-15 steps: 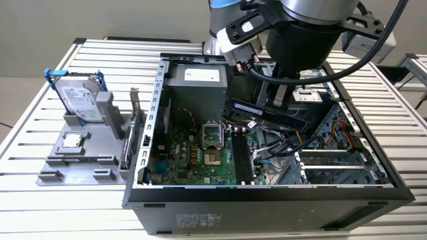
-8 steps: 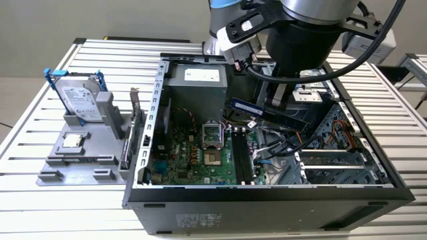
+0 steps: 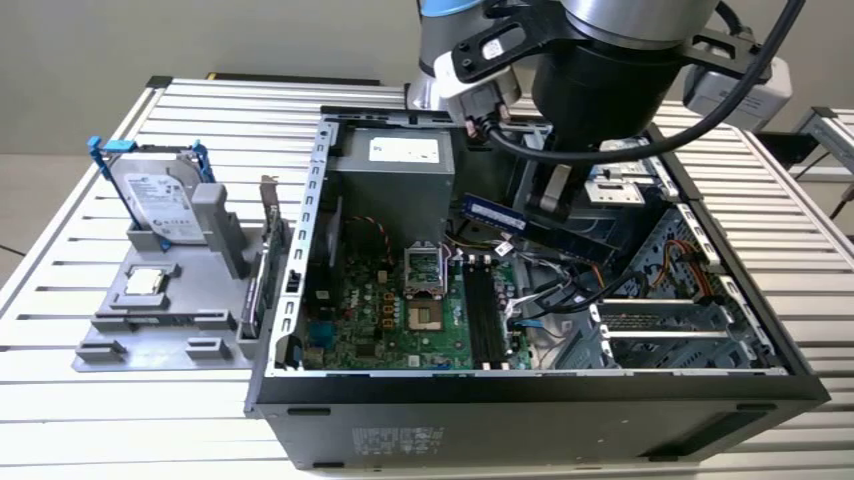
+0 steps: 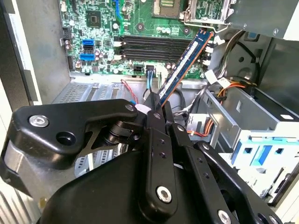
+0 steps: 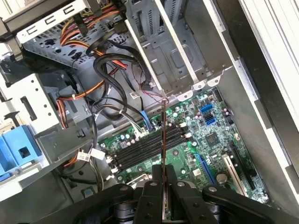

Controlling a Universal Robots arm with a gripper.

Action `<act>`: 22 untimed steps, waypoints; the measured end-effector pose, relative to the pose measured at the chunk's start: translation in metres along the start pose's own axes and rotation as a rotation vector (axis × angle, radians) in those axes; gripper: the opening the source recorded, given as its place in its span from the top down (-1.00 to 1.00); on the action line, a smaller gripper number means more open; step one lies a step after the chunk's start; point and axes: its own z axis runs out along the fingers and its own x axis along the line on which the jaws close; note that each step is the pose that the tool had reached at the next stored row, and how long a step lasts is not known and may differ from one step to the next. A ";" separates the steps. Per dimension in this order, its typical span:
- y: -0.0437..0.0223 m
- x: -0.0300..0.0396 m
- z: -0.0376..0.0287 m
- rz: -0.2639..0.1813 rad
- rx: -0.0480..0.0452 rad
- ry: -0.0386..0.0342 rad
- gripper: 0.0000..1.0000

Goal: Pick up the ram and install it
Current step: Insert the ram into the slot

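Note:
My gripper (image 3: pixel 551 203) is shut on the ram (image 3: pixel 511 216), a long thin blue-green stick held on edge above the open computer case. In the second wrist view the ram (image 4: pixel 187 59) sticks out from the gripper (image 4: pixel 157 106) and slants toward the motherboard. The first wrist view has the ram (image 5: pixel 163 135) edge-on as a thin line rising from the gripper (image 5: pixel 163 176). It hangs over the black memory slots (image 5: pixel 147 147), apart from them. The same slots (image 3: pixel 487 312) (image 4: pixel 149 46) lie empty on the green motherboard (image 3: pixel 387 320).
The case wall (image 3: pixel 534 385) rings the work area. Cables (image 5: pixel 112 60) and a metal drive cage (image 3: pixel 667 320) crowd the side near the slots. The power supply (image 3: pixel 394 165) stands at the back. Outside the case, a grey holder (image 3: pixel 147 320) carries a hard drive (image 3: pixel 160 195) and a bracketed card (image 3: pixel 274 250).

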 end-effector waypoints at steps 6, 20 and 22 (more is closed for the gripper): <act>0.0000 0.0000 0.0000 0.025 -0.0007 0.0001 1.00; 0.0000 0.0000 0.0000 0.027 -0.0008 0.0001 1.00; 0.0000 0.0000 0.0000 0.035 -0.0010 0.0002 1.00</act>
